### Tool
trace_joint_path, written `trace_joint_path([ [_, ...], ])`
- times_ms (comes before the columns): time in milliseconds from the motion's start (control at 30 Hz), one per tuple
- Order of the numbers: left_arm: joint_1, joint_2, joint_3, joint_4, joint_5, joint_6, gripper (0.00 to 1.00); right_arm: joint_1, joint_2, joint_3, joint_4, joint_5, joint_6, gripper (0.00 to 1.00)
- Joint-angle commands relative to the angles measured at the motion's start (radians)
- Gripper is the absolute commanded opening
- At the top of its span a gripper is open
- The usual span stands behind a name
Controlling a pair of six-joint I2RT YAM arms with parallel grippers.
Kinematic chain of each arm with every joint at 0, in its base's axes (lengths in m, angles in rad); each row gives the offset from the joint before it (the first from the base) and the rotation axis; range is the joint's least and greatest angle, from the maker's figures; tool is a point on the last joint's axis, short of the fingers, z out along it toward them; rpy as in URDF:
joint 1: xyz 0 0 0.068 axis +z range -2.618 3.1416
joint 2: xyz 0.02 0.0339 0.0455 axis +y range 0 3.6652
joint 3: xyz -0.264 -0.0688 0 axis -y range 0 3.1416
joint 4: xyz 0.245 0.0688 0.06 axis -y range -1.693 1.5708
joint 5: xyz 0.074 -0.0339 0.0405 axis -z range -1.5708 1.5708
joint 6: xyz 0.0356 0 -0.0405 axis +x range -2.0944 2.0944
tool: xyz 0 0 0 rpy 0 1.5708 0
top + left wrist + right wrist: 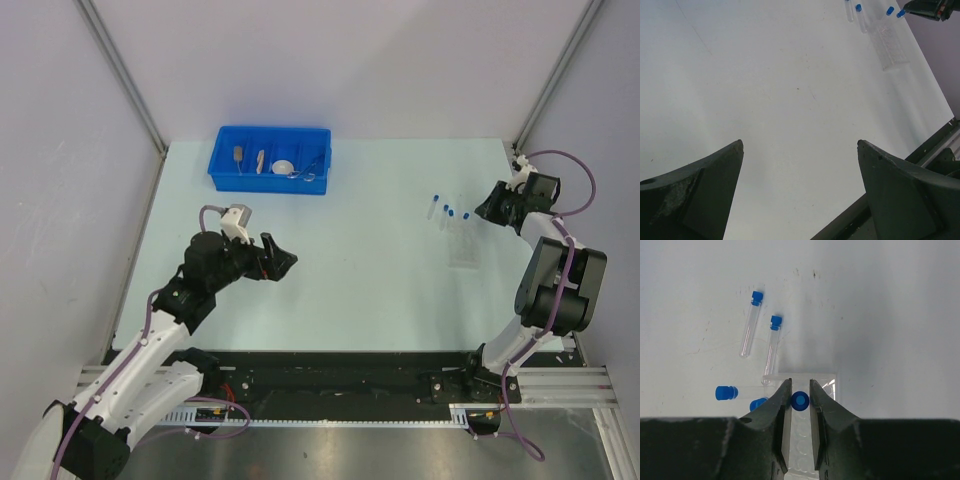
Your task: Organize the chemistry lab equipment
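Observation:
My right gripper is opening around the blue cap of a clear tube, seen end-on and upright over the clear plastic tube rack. Two capped tubes lie flat on the table beyond the rack. Two more blue caps show left of my fingers. From above, the right gripper is at the far end of the rack, next to the loose tubes. My left gripper is open and empty over bare table, far from the rack; from above it sits left of centre.
A blue divided bin stands at the back left. It holds tan wooden-handled tools, a white round dish and silver wire tongs. Grey walls close in the table on three sides.

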Motion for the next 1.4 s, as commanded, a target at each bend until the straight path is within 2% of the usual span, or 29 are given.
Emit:
trace_joint_path([
  [0,0.009,-0.027,-0.003,0.025,0.019,-0.011,1.0,0.006,-0.058,0.042,-0.015,-0.04,-0.011,0.24],
  [367,0.009,-0.064,-0.008,0.006,0.019,-0.012,1.0,0.006,-0.104,0.04,-0.05,-0.073,-0.007,0.26],
  [733,0.009,-0.087,-0.008,-0.015,0.014,-0.014,1.0,0.015,-0.077,0.04,-0.042,-0.041,-0.018,0.26],
  [1367,0.009,-0.081,-0.002,-0.017,0.013,-0.011,1.0,0.087,-0.092,0.04,-0.012,0.126,-0.069,0.16],
])
